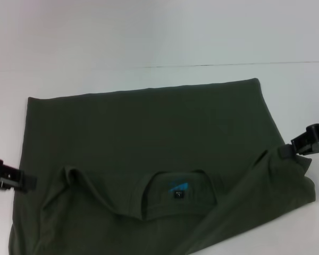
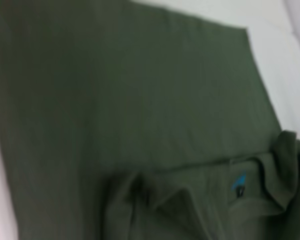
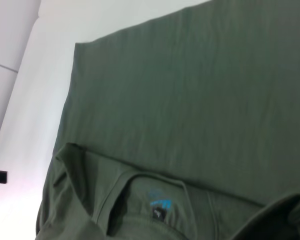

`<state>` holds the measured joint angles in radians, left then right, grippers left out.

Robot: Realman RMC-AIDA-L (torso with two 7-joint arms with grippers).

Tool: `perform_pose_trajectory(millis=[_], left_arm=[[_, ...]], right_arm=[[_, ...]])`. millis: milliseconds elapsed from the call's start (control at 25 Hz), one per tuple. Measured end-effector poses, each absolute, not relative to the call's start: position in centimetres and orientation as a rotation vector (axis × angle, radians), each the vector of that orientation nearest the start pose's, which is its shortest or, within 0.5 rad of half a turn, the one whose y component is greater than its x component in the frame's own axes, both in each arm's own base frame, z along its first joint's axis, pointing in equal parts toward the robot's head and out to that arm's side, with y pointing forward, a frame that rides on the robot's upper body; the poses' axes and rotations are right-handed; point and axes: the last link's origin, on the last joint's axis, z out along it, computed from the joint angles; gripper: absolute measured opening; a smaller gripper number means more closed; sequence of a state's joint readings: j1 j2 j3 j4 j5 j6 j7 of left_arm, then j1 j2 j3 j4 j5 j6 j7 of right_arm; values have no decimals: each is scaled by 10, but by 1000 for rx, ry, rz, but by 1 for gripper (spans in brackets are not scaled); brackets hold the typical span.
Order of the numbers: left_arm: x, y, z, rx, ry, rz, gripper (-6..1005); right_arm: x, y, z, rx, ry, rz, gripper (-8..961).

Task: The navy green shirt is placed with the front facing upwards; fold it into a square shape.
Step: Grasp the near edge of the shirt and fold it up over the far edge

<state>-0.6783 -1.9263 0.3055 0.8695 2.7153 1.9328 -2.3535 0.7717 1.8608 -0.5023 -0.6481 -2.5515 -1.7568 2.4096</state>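
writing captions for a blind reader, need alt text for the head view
A dark green shirt lies partly folded on a white table, collar and blue neck label nearest the camera. The left hand and right hand sit at its side edges.

One dark olive-green cotton shirt (image 1: 149, 133) lies on the single white table (image 1: 149, 32). It carries one round collar (image 1: 178, 196), and inside that sits one small neck label (image 1: 179, 190) (blue above, black below). Two black grippers show in the head view: the left gripper (image 1: 18, 180) at the shirt's left edge and the right gripper (image 1: 303, 142) at its right edge. No second garment shares the table.
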Motion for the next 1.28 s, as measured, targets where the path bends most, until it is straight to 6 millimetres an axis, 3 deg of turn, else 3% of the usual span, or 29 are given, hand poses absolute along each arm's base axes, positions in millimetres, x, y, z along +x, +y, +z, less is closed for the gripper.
perform_pose_trajectory(millis=[80, 280, 640, 1280], left_arm=[[-298, 319, 103, -2286, -2012, -122, 104], [-300, 312, 102, -2175, -2171, 41, 293], [-294, 303, 73, -2177, -2200, 362, 684], [-304, 298, 54, -2123, -2237, 445, 683]], right_arm=[[267, 364, 83, -2434, 1866, 153, 20], [267, 364, 84, -2444, 1853, 158, 20], [262, 369, 83, -2457, 1816, 193, 20], [260, 371, 83, -2456, 1817, 197, 18]])
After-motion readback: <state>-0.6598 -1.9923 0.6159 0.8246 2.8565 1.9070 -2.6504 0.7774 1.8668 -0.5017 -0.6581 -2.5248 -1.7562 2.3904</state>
